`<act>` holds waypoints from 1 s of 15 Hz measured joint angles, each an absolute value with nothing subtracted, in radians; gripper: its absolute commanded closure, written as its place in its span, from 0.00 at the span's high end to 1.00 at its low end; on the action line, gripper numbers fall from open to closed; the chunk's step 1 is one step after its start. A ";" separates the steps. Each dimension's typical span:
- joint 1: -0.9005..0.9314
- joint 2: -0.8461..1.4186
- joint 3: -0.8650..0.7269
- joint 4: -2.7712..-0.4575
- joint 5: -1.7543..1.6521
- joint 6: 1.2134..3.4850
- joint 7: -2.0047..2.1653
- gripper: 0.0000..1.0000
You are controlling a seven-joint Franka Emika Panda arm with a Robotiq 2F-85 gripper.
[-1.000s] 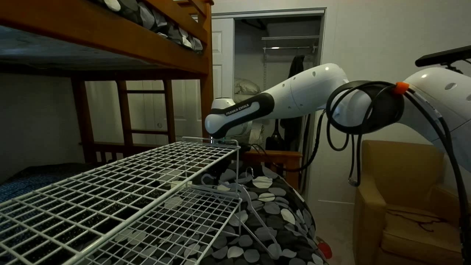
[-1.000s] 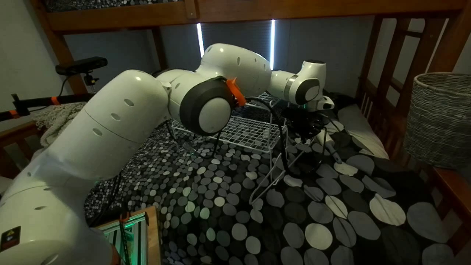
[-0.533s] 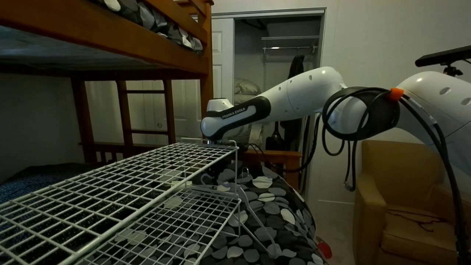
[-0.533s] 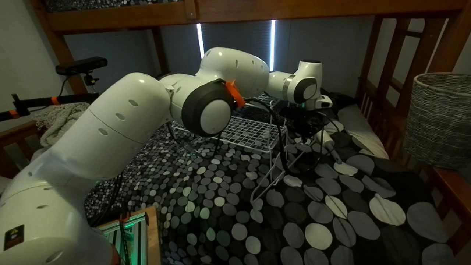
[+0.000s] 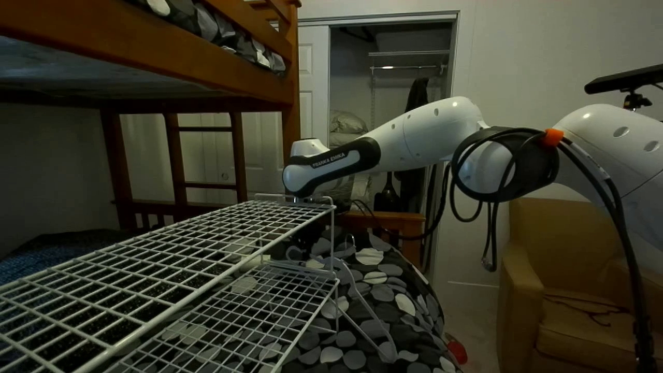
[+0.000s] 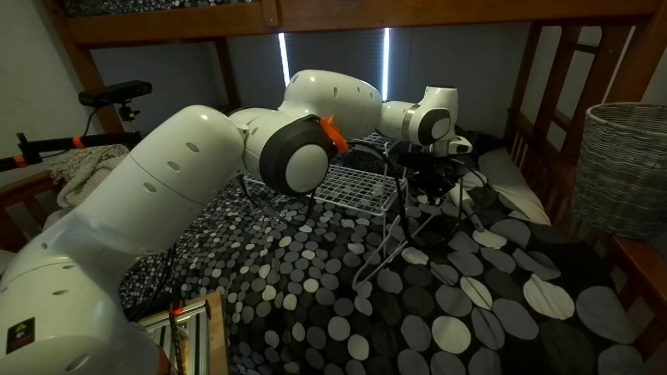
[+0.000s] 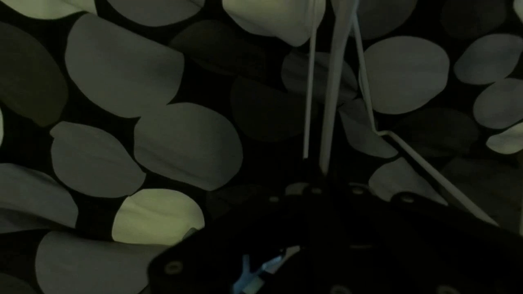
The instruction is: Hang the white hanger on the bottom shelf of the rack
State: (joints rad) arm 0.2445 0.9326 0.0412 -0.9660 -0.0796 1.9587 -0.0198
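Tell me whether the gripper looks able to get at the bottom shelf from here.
Likely yes, but sideways: the gripper, shut on the white hanger, appears beyond the end of the bottom shelf, while the upper tier blocks the way from above.

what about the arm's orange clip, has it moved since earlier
Yes: in an exterior view, the orange clip moved down and image-left, closer to the armchair.

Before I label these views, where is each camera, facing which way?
Wrist view: behind the end effector, seen at bottom; faces bedding below.
Exterior view: by the rack, facing along it toward the closet; arm shows.
Exterior view: near the arm's lower end, facing across bedding beneath the bunk bed; arm and end effector show.
Both exterior views share rack and arm.
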 measured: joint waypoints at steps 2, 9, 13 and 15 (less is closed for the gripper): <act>0.237 0.935 0.041 -0.956 -0.080 1.925 -0.061 0.01; 0.194 0.937 0.045 -0.902 -0.068 1.898 -0.137 0.01; 0.200 0.952 0.041 -0.896 -0.075 1.880 -0.143 0.01; 0.213 0.973 0.041 -0.894 -0.075 1.882 -0.131 0.01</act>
